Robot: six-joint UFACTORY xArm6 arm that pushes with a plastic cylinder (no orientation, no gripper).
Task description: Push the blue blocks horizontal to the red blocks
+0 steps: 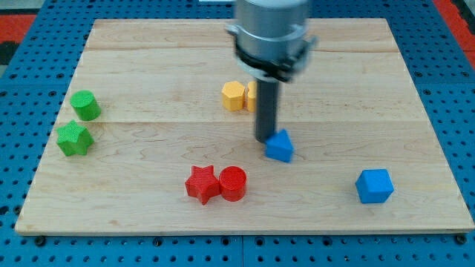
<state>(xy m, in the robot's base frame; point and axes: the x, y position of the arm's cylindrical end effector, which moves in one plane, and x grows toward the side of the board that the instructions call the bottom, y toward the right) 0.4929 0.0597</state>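
My tip (265, 139) stands at the upper left edge of a small blue block (280, 147), touching or nearly touching it, near the board's middle. A blue cube (373, 185) lies at the view's lower right. A red star block (201, 184) and a red cylinder (233, 183) sit side by side below and to the left of my tip. The small blue block lies higher in the view than the red pair. The blue cube lies at about the same height as them.
A yellow hexagonal block (234, 96) and a second yellow block (252, 96), partly hidden by the rod, sit above my tip. A green cylinder (85, 104) and a green star (74, 139) lie at the view's left. The wooden board (148, 215) rests on a blue pegboard.
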